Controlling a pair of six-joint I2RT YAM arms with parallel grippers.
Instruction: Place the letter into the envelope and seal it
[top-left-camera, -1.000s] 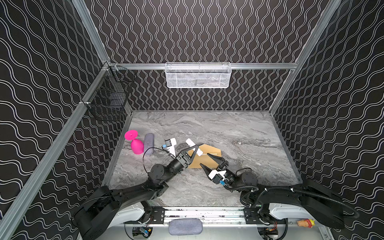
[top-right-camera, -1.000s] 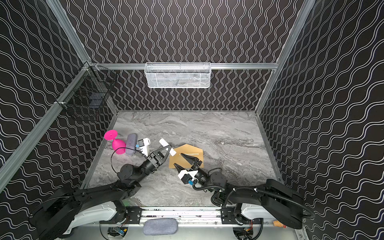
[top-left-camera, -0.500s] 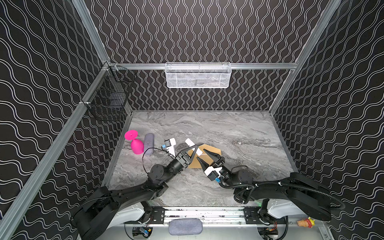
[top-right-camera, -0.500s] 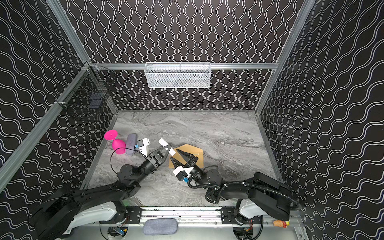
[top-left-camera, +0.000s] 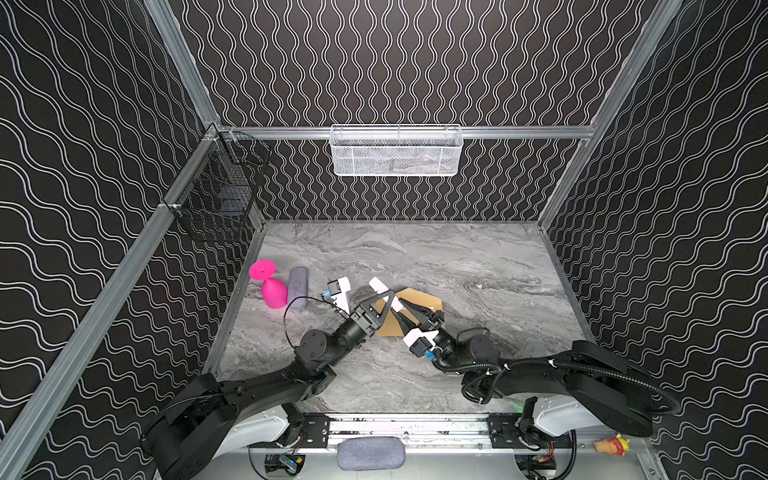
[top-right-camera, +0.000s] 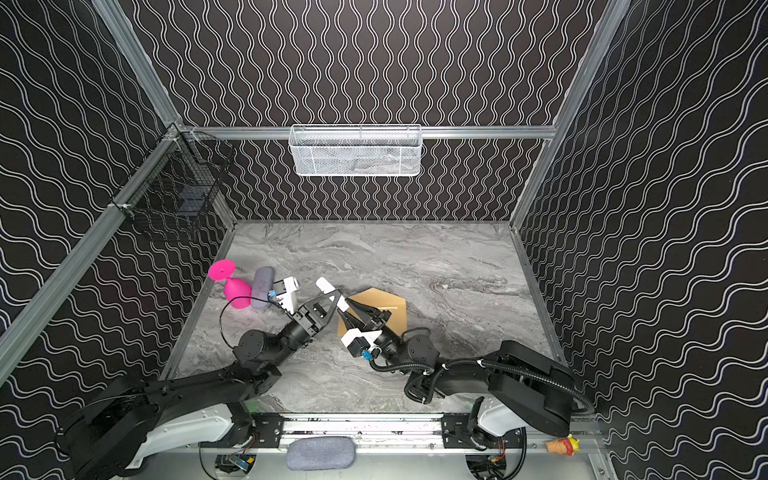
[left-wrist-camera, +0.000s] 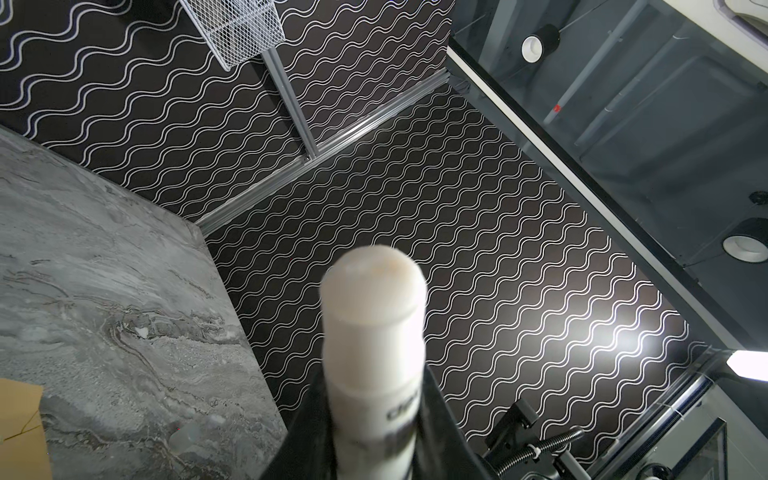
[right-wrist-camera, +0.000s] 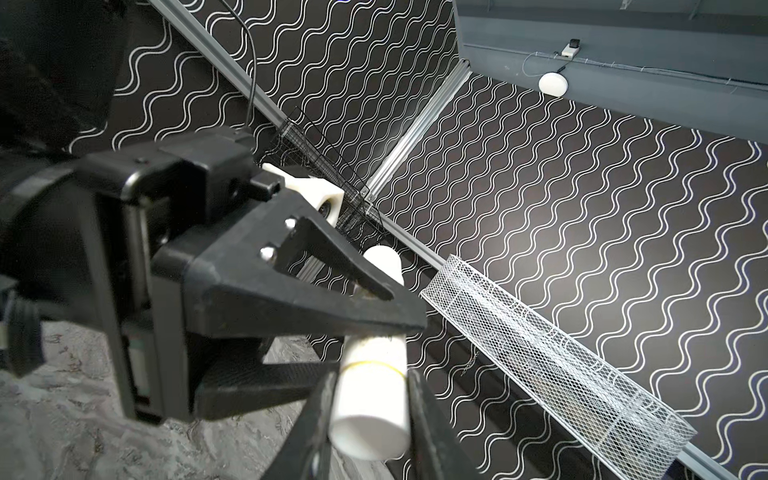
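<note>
- The table (top-left-camera: 457, 257) is a matt grey slab with marble-like veining, and it meets the walls in square corners.
- The walls (top-left-camera: 395, 62) on three sides are black, printed with thin white wavy lines. Bare aluminium rails (top-left-camera: 519, 132) run up the corners and across the back.
- A white mesh basket (top-left-camera: 397, 151) hangs from the back rail, and a black wire basket (top-left-camera: 220, 195) hangs on the left wall.
- The envelope (top-left-camera: 424, 297) lies flat on the table near the front middle. It is plain kraft brown, and its far edge rises to a blunt point.
- Both claws meet over the envelope's left part.
- The left claw (top-left-camera: 388, 297) is black plastic with triangular fingers. It pinches a white tube (top-left-camera: 377, 286) about its middle.
- The tube is smooth and round with a domed cap. The left wrist view shows dark print on its body.
- The right claw (right-wrist-camera: 370, 374) reaches in from the opposite side. In the right wrist view its two fingers press on either side of the tube's flat end, below a thin yellow ring.
- The tube is tilted above the envelope. It is well clear of the paper.
- By the left wall a glossy pink goblet (top-left-camera: 272, 286) stands upside down, just beside a rounded lilac-grey case (top-left-camera: 297, 286).
- A grey fabric pad (top-left-camera: 370, 453) sits at the front frame.
</note>
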